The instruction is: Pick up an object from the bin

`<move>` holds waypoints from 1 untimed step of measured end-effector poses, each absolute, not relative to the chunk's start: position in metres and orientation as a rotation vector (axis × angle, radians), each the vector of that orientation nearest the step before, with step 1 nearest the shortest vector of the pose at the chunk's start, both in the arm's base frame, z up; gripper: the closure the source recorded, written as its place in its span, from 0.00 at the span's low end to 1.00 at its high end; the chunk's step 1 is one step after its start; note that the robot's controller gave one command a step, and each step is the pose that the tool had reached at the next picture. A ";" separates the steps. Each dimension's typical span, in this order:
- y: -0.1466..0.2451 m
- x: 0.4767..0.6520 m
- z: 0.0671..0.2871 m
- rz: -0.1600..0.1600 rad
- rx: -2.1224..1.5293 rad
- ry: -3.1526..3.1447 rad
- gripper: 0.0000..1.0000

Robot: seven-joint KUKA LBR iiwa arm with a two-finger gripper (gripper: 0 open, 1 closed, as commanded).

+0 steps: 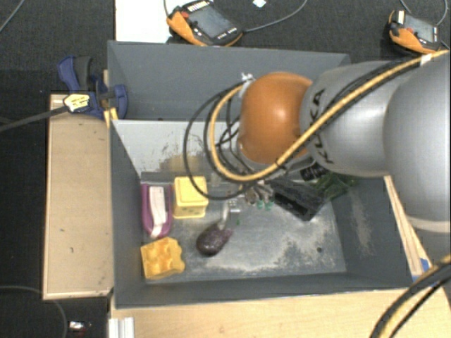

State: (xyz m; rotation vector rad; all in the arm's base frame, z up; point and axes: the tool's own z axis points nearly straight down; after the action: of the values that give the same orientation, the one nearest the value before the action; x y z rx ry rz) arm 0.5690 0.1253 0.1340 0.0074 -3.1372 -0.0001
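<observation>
Purple-black oval lump (213,240) on scuffed grey metal bin (310,259) floor

Round orange wrist cover (271,118) hides most of the gripper (230,215). Black flat rectangular object (299,201) and green item (332,184) sit partly under grey arm (373,118); kinds unclear.

grey bin (299,252) holds a yellow block (190,196), purple packet (156,208), orange brick (162,257) and dark oval lump (213,240).
</observation>
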 end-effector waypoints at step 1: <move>0.125 0.571 0.139 -0.002 -0.001 -3.144 0.00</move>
State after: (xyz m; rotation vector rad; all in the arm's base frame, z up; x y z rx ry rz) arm 0.5707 0.1246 0.1388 -0.0006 -3.1441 -0.0015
